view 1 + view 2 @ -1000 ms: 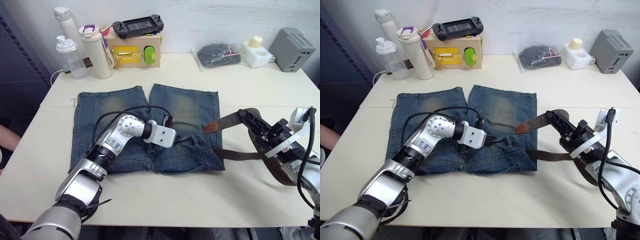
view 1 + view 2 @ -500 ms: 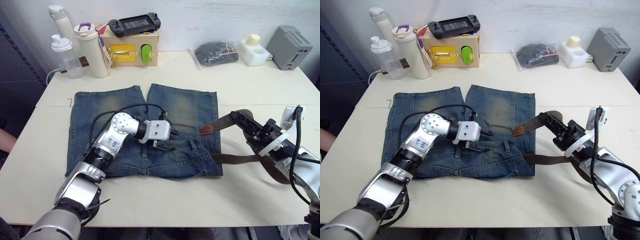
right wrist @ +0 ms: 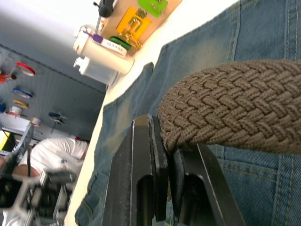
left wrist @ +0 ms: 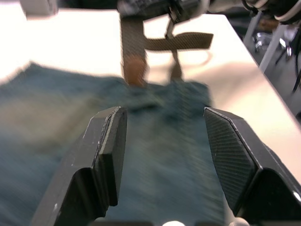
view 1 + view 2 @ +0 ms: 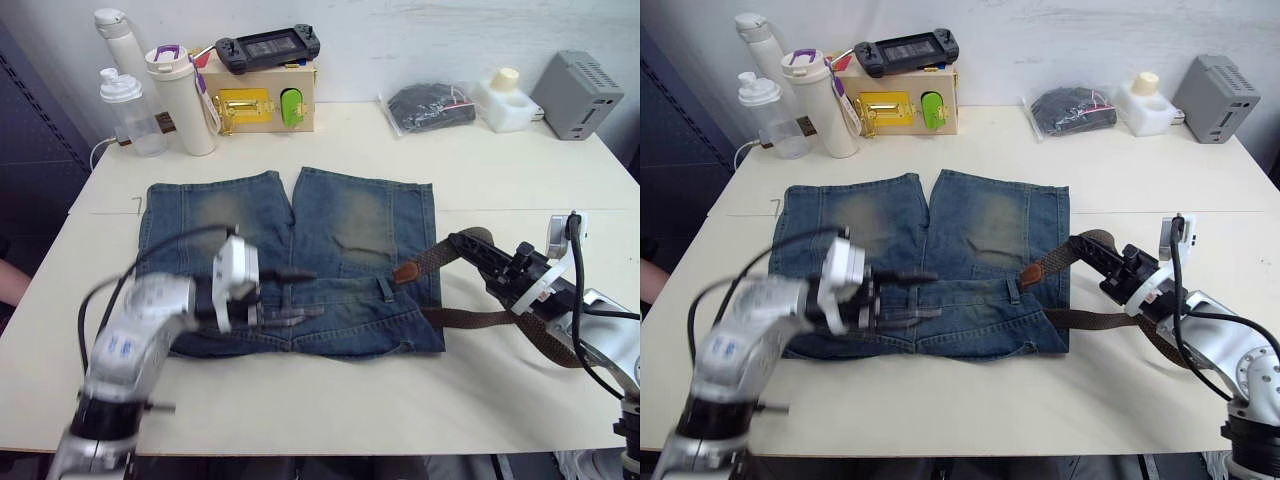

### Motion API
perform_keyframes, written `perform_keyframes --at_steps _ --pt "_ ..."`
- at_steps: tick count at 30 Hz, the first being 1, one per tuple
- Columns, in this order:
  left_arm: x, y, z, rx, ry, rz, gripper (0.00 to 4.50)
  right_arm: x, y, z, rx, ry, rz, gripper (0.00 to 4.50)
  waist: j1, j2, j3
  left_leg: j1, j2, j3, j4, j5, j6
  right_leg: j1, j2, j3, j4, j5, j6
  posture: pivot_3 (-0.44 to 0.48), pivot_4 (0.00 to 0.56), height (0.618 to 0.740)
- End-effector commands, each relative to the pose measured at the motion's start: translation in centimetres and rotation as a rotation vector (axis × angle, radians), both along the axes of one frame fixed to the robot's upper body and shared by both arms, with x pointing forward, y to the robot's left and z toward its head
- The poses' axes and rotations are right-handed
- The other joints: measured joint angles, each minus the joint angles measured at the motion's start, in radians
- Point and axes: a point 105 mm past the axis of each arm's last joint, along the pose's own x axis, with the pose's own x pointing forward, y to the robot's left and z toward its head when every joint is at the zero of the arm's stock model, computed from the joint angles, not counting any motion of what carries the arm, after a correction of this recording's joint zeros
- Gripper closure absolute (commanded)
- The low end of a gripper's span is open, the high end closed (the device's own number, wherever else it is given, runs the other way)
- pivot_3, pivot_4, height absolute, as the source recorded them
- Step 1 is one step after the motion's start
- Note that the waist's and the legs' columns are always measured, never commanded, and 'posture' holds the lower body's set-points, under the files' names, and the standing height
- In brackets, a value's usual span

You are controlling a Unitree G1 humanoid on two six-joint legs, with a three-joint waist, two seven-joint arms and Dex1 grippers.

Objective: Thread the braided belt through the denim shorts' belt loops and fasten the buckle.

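The braided belt [image 5: 437,258], limp and floppy, was clamped in the right gripper [image 5: 478,252]; its stiffer leather tip [image 5: 405,272] looked the better hold, while the left gripper [image 4: 164,141] gaped empty.

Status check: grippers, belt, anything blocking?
Left gripper open, empty, over the shorts. Right gripper shut on the belt, tan tip at the shorts' right edge. Belt not through any loop. Nothing in the way.
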Motion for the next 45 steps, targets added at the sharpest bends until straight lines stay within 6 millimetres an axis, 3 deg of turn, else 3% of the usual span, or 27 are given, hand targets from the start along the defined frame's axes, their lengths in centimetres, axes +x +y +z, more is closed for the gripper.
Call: perform_keyframes --at_steps 1,19,31,45 --pt "-1.6 -1.0 1.7 -0.046 -0.086 0.074 1.6 -0.4 -0.1 0.8 -0.032 -0.035 0.03 4.5 0.02 0.0 0.0 -0.002 0.0 -0.002 0.003 0.0 0.0 0.001 0.001 -0.001 0.0 0.0 0.0 0.0 0.15 0.645" --pt "-1.7 -0.6 0.2 -0.037 -0.073 0.152 1.6 0.4 -1.3 -0.9 -0.082 0.005 -0.015 4.5 0.031 0.0 0.0 -0.001 0.0 0.003 0.004 0.0 0.0 0.001 -0.001 0.0 -0.002 0.0 0.0 0.0 0.15 0.645" --pt "-1.7 -0.1 -0.1 -0.019 -0.063 0.146 1.6 0.6 -2.9 -0.5 -0.11 -0.004 -0.073 4.5 0.032 0.0 0.0 -0.001 0.0 0.003 0.004 0.0 0.0 0.001 -0.001 0.0 -0.002 0.0 0.0 0.0 0.15 0.645" --pt "-1.7 -0.1 0.6 -0.023 -0.071 0.153 1.6 0.1 0.5 -2.2 -0.237 -0.009 0.017 4.5 0.03 0.0 0.0 -0.001 0.0 0.003 0.003 0.0 0.0 0.001 -0.001 0.0 -0.002 0.0 0.0 0.0 0.15 0.645"
